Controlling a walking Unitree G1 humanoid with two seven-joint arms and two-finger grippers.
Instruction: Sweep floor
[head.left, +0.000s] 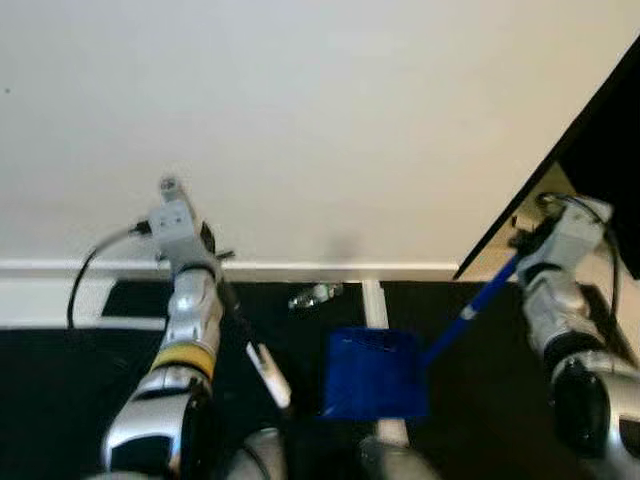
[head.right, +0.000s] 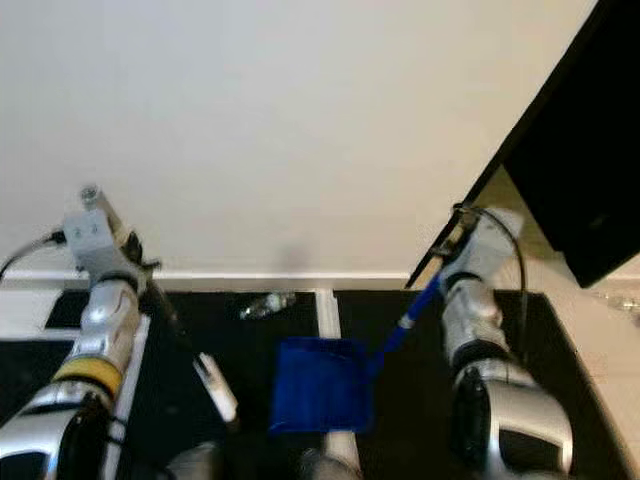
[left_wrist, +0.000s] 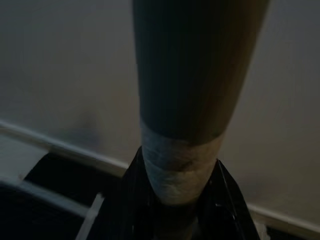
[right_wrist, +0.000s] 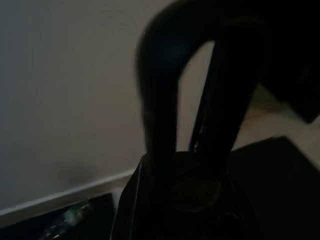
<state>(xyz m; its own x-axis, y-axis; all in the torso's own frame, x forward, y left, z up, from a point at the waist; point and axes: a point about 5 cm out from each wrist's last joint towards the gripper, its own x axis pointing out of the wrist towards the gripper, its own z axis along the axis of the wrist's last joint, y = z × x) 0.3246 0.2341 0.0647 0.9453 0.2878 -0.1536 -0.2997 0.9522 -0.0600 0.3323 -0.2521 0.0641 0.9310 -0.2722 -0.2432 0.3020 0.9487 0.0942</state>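
I look down at a black tiled floor (head.left: 470, 420) by a pale wall. My left gripper (head.left: 212, 252) is shut on a dark broom handle (head.left: 240, 320) that slants down toward my feet, with a white part (head.left: 268, 371) lower on the stick. In the left wrist view the handle's taped section (left_wrist: 180, 167) sits between the fingers. My right gripper (head.left: 522, 242) is shut on the blue handle (head.left: 478, 300) of a blue dustpan (head.left: 372, 375), which lies on the floor between my arms. A small crumpled piece of clear litter (head.left: 313, 295) lies by the baseboard, just beyond the pan.
A white baseboard (head.left: 300, 270) runs along the foot of the wall. A dark piece of furniture (head.left: 610, 140) stands close on the right, next to my right arm. White grout lines (head.left: 374, 300) cross the dark tiles.
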